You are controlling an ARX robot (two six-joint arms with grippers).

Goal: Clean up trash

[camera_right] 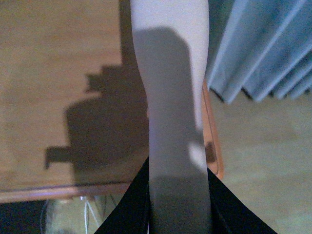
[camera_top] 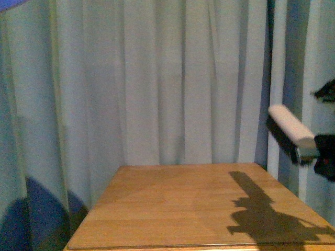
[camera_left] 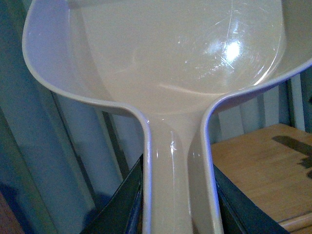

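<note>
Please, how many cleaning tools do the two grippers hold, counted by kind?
dustpan: 1
brush: 1
total: 2

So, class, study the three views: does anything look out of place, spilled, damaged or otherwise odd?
Nothing looks spilled, damaged or askew. The left hand grips the dustpan by its handle; the right hand holds the brush by the wooden table. No trash shows in any view.

Pale dustpan [camera_left: 161, 58], handle clamped between dark jaws, wooden table [camera_left: 258, 170] beside, curtain [camera_left: 73, 146] behind
</note>
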